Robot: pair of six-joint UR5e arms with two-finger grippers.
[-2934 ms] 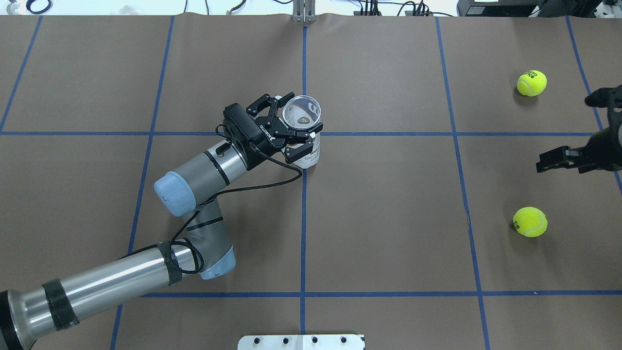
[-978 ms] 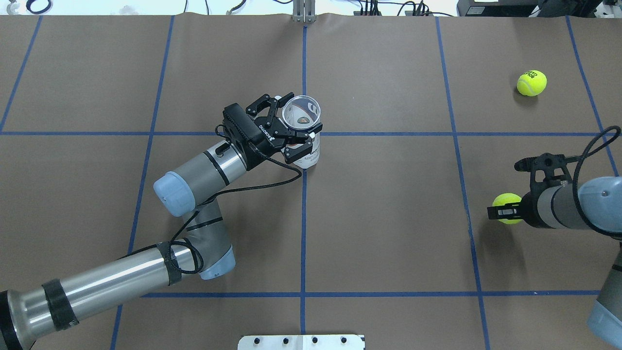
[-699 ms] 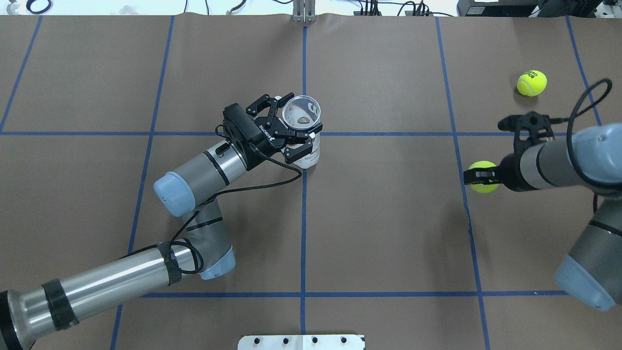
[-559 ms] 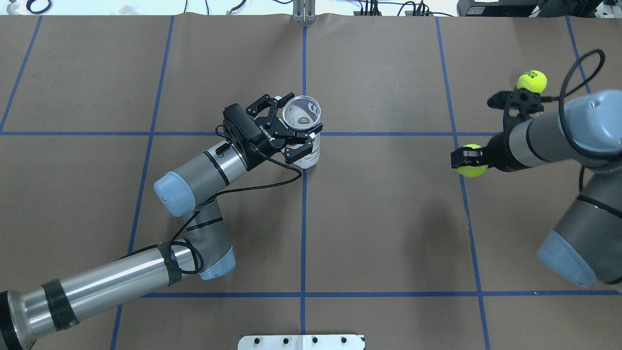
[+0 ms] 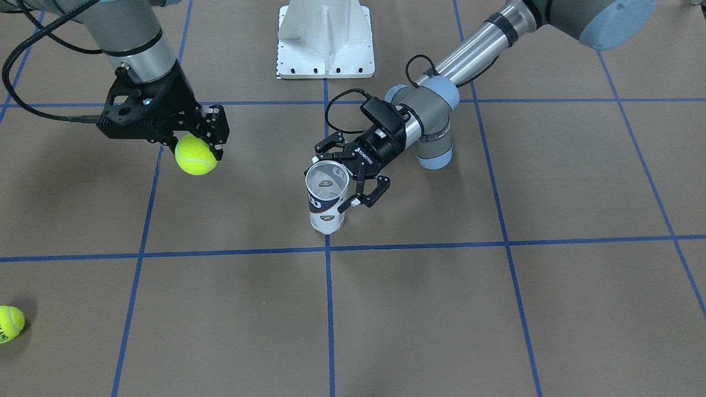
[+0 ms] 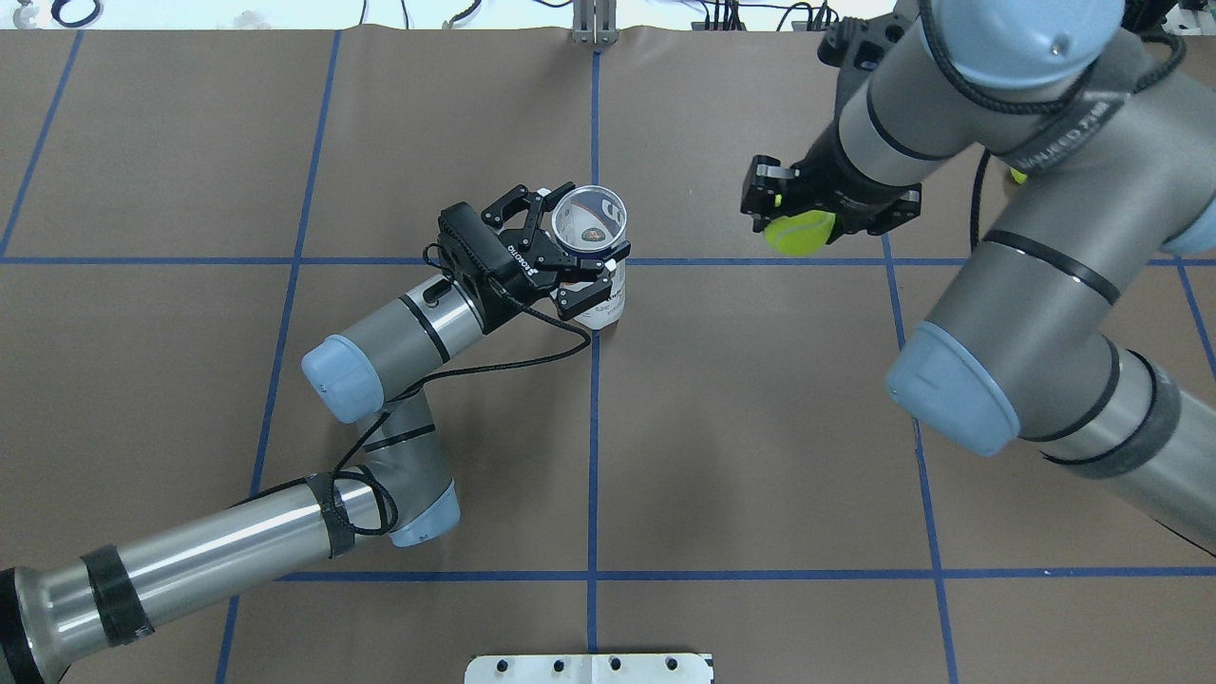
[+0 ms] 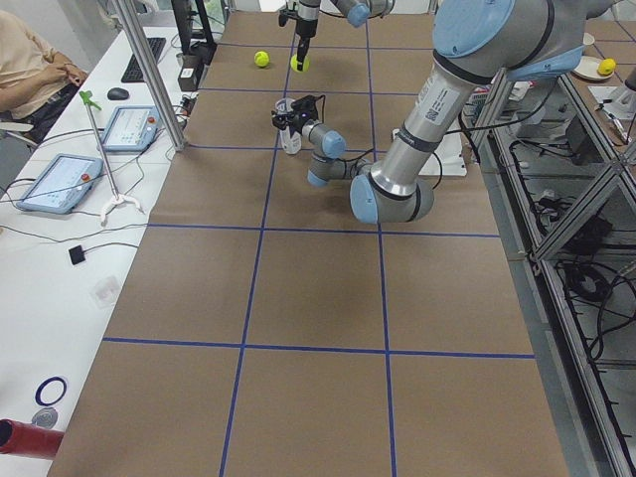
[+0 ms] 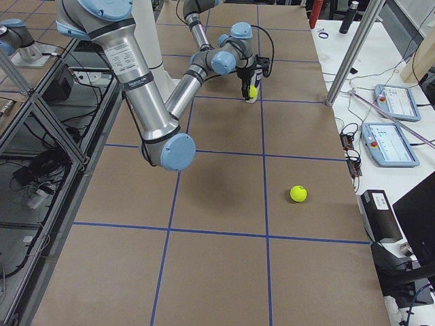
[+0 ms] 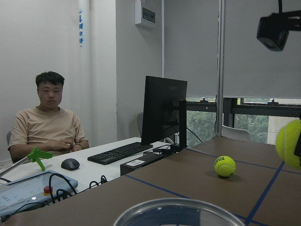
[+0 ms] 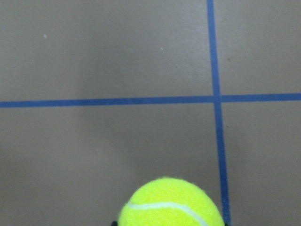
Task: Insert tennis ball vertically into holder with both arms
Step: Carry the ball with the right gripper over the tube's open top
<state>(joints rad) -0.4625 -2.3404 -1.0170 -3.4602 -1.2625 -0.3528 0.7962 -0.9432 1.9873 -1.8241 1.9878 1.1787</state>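
Holding my left gripper (image 6: 581, 237) open around the upright holder (image 6: 608, 306), I see my right gripper (image 6: 798, 214) clamping 1 tennis ball (image 6: 800, 235) in the air off to its right.

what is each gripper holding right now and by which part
The left gripper holds nothing; its open fingers are around the holder's upper wall, just under the rim. The right gripper pinches a tennis ball by opposite sides.

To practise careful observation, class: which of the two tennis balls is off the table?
The ball clamped in the right claw, held in the air; the other ball lies loose on the table.
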